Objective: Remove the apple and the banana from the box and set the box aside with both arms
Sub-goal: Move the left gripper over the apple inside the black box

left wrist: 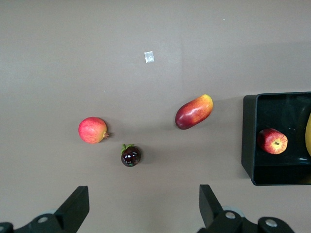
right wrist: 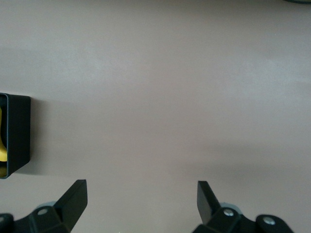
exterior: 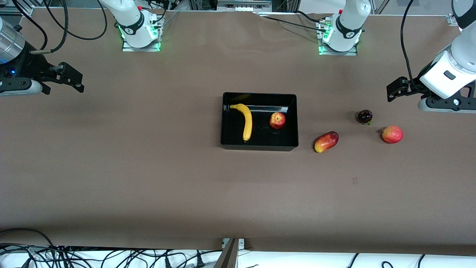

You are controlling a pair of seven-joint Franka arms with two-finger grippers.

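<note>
The black tray [exterior: 260, 146] sits mid-table. In it lie the yellow banana [exterior: 246, 121] and the small red-and-yellow apple [exterior: 277, 120], apart from each other. My left gripper [exterior: 395, 90] is open and empty, up over the table at the left arm's end. In the left wrist view its fingers [left wrist: 144, 206] spread wide, with the tray [left wrist: 248, 136], apple [left wrist: 272, 141] and a sliver of banana [left wrist: 308, 133] at the edge. My right gripper [exterior: 72, 79] is open and empty over the right arm's end. In its wrist view, the gripper [right wrist: 142, 201] hangs over bare table, with a tray corner [right wrist: 19, 136] showing.
Beside the tray toward the left arm's end lie an oblong red-yellow mango-like fruit [exterior: 326, 142], a dark purple round fruit [exterior: 365, 116] and a round red fruit [exterior: 392, 134]. They also show in the left wrist view: mango-like fruit [left wrist: 194, 111], purple fruit [left wrist: 130, 156], red fruit [left wrist: 92, 130].
</note>
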